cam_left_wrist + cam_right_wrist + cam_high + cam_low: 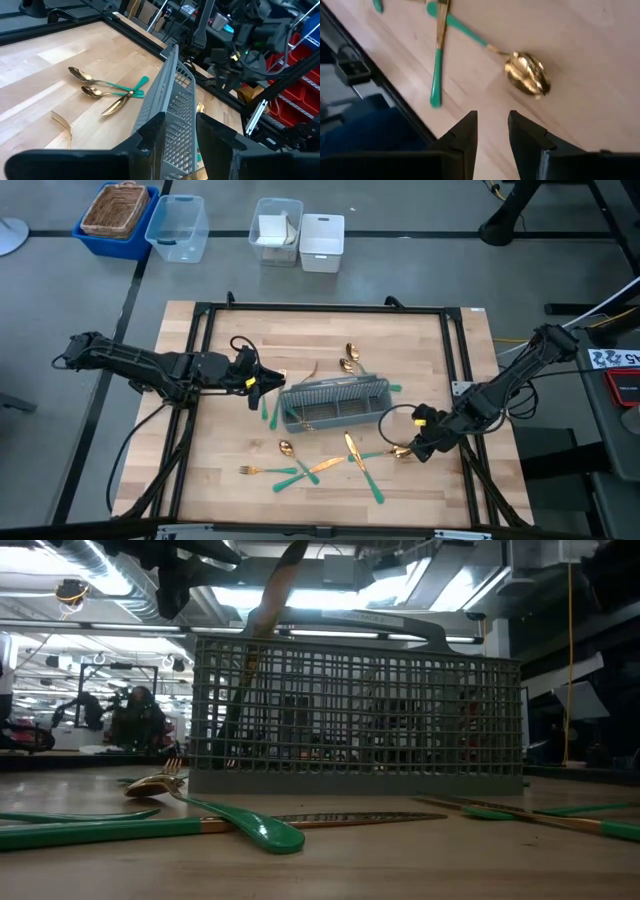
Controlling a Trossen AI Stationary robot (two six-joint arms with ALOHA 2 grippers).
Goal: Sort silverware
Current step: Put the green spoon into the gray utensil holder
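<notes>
The right gripper hovers, fingers parted and empty, just beside a gold spoon on the table. The left gripper, fingers apart, sits at the caddy end, seemingly empty. Other silverware lies scattered before the caddy.

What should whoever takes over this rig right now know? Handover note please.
Left gripper: open, empty, at the caddy's left end.
Right gripper: open, empty, low over a spoon right of the caddy.
Silverware: two spoons behind the caddy, a fork and several other pieces loose in front, one utensil leaning in the caddy.
Done: little.
Left: nearly all the sorting.
</notes>
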